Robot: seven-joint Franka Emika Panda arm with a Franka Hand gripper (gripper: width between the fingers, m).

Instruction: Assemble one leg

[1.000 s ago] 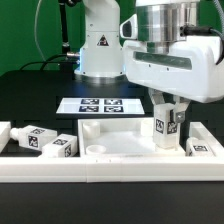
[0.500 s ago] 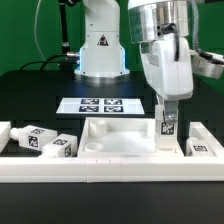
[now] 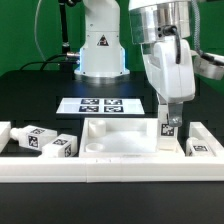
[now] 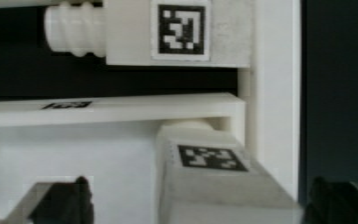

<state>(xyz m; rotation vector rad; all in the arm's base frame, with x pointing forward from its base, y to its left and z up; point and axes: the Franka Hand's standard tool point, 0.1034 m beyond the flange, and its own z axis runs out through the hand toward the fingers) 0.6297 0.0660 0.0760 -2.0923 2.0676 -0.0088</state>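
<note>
Presently the white rimmed tabletop (image 3: pixel 120 140) lies flat, and the leg (image 3: pixel 168 128) is stood upright in its right corner. The fingers (image 4: pixel 60 200) appear open around the leg. It should be held plumb and turned gently until seated.

tabletop (image 3: pixel 120 140) centre free, spare legs (image 3: pixel 36 139) beside rim

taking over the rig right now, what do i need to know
End effector: straddles the short white square-section plastic leg, grip open.
Leg: upright in the corner of the wide white tray-like tabletop, on the exterior view's right.
Other white legs lie loose beside the tabletop.
Done: leg placed at its corner.
Left: confirm it is seated.
</note>
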